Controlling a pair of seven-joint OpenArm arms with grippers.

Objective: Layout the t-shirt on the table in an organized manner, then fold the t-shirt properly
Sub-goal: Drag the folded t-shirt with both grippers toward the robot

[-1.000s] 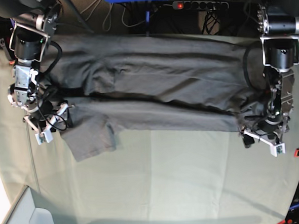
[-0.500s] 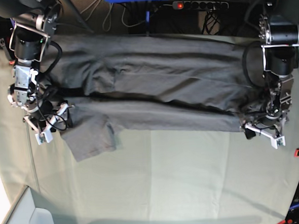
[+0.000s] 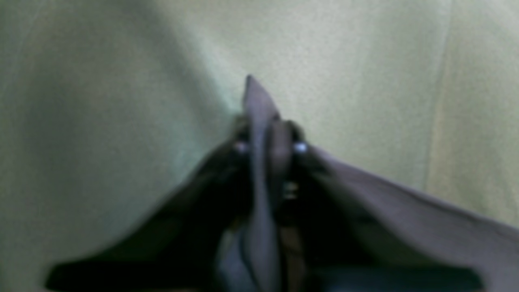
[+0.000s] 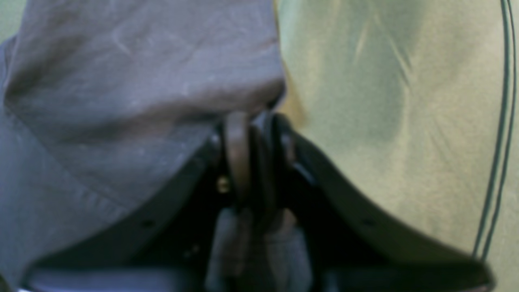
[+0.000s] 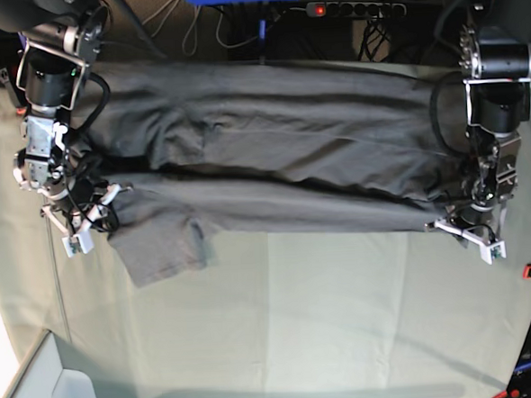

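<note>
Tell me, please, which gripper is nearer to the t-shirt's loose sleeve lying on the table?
The right gripper. It is shut on the t-shirt right beside the sleeve; the left gripper grips the opposite end, far across the table.

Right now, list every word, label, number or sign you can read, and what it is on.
None can be read.
White tags by the left tool and right tool: too small to read.
T-shirt and table: no print shows.
</note>
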